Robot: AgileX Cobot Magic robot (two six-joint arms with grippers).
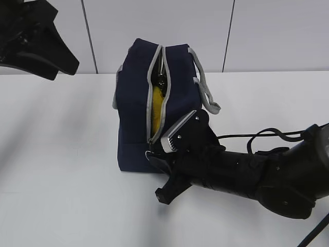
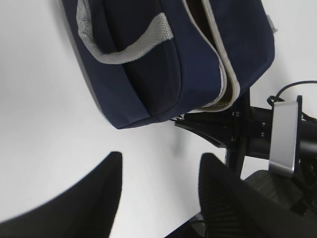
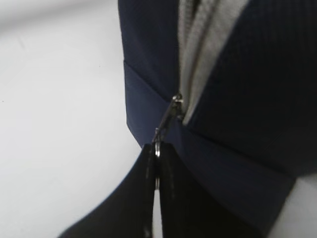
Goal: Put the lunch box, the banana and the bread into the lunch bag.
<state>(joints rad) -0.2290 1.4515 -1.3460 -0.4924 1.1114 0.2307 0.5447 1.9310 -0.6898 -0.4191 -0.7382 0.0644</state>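
The navy lunch bag (image 1: 134,103) stands on the white table with its grey zipper partly open along the top. The yellow banana (image 1: 157,105) shows through the gap. The lunch box and the bread are hidden or out of view. My right gripper (image 1: 152,157) is at the bag's near lower end, shut on the zipper's ring pull (image 3: 157,147); the right wrist view shows the jaws (image 3: 157,154) pinched on the ring against the bag (image 3: 257,99). My left gripper (image 2: 162,156) is open and empty, raised at the upper left (image 1: 61,67), clear of the bag (image 2: 148,64).
The bag's grey handle (image 1: 205,92) hangs over its right side. My right arm (image 1: 257,175) lies across the table's near right, with its cable (image 1: 257,136) behind it. A white panelled wall (image 1: 169,25) stands behind the table.
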